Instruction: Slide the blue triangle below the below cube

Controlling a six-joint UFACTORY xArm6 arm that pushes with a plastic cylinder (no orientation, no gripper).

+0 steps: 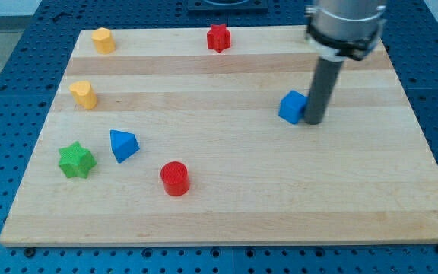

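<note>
Touching blue cube (293,106): my tip (314,122) | blue triangle (123,144) far left | pincer state: cannot tell

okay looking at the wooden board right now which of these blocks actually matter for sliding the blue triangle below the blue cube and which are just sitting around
Part of the job:
- blue triangle block, lower left area of the view
- blue cube block, right of centre
- my tip, right beside the cube's right side

Just lying about:
- red cylinder
- green star block
- red star block
- two yellow blocks
- wooden board
</note>
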